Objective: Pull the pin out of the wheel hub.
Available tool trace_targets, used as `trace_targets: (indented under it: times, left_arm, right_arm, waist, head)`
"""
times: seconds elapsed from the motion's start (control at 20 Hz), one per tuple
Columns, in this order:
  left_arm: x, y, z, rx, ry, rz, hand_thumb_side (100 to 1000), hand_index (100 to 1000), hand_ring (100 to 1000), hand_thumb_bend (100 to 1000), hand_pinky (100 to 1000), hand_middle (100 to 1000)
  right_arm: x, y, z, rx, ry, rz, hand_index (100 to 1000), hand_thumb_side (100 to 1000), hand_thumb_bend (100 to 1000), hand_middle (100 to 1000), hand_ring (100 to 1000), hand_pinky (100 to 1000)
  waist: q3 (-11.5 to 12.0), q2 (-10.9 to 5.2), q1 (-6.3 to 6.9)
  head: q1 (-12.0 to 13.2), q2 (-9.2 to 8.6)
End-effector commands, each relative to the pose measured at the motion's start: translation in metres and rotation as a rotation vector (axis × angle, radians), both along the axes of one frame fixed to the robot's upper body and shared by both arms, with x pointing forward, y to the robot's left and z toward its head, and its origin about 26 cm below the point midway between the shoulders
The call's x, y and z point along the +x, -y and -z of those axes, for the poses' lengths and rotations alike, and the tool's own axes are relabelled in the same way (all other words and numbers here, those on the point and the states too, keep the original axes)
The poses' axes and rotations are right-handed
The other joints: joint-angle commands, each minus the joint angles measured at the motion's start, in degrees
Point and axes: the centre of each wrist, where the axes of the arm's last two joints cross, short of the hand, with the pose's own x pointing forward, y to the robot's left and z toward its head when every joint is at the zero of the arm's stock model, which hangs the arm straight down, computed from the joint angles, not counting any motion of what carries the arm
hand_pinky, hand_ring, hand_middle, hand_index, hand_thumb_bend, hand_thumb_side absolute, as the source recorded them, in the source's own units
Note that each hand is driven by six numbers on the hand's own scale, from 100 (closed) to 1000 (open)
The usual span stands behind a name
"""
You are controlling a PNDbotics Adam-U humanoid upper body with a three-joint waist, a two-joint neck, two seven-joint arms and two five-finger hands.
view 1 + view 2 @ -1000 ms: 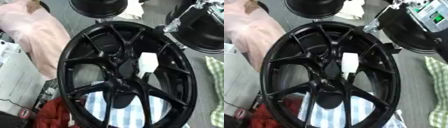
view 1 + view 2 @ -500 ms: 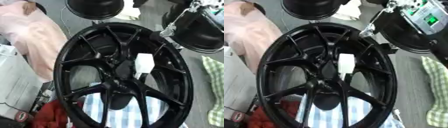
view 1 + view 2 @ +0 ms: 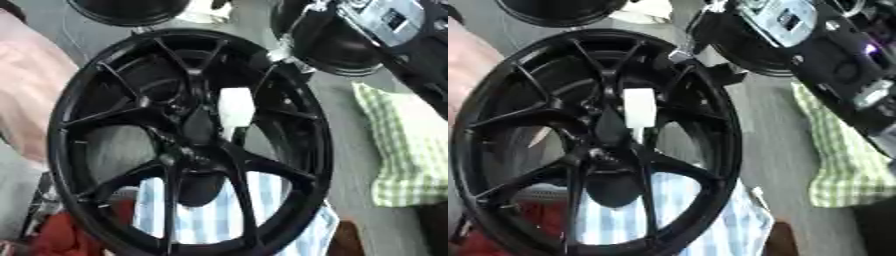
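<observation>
A large black spoked wheel hub (image 3: pixel 66 110) fills the middle of both views, tilted toward me. A white block-shaped pin (image 3: pixel 234 107) sticks out of it just right of the hub's centre, between two spokes. My right hand (image 3: pixel 772 22) comes in from the upper right, black and silver with a small circuit board on it. Its lower end reaches close to the wheel's upper right rim, well apart from the pin. My left hand shows in neither view.
A blue and white striped cloth (image 3: pixel 206 215) lies under the wheel. A green checked cloth (image 3: pixel 402 145) is at the right, red fabric (image 3: pixel 66 235) at lower left, pink fabric (image 3: pixel 26 100) at the left. Two other black round objects (image 3: pixel 131 10) stand beyond the wheel.
The whole picture has shifted, so the camera has moved. My right arm now shows larger and further into the upper right. The pin stays in the hub.
</observation>
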Motion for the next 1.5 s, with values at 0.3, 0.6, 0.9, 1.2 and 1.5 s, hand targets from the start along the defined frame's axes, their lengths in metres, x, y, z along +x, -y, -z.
trace_targets:
  times: [0.3,0.6,0.9,1.2,1.5]
  left_arm:
    - [-0.002,0.0,-0.012,0.032,0.032,0.015,820,816,698,133,757,747]
    - [-0.002,0.0,-0.012,0.036,0.033,0.017,820,816,698,133,756,747]
    - [-0.002,0.0,-0.012,0.039,0.029,0.015,820,816,698,132,756,748]
    - [-0.003,-0.001,-0.01,0.041,0.021,0.01,822,816,698,133,755,748]
    - [-0.003,-0.002,-0.009,0.039,0.016,0.004,824,816,698,135,755,748]
  right_arm:
    - [-0.002,0.014,-0.015,-0.281,0.101,-0.176,836,155,590,780,912,860]
    - [-0.013,-0.009,-0.005,-0.214,-0.068,0.041,839,206,620,775,912,868]
    - [-0.03,-0.046,-0.009,-0.162,-0.107,0.099,842,233,605,777,914,874]
    - [-0.039,-0.065,-0.011,-0.155,-0.133,0.126,839,235,609,771,910,875]
    - [-0.043,-0.074,-0.011,-0.116,-0.165,0.158,834,236,600,761,901,875]
  waist:
    - [0.06,-0.9,0.81]
    - [0.23,-0.95,0.63]
    - [-0.01,-1.25,0.71]
    - [-0.46,-1.5,0.66]
    - [-0.82,-1.61,0.63]
  head:
    - [0.14,-0.51]
    - [2.09,-2.02]
    - [4.7,-2.31]
    - [6.66,-2.18]
    - [7.46,-1.98]
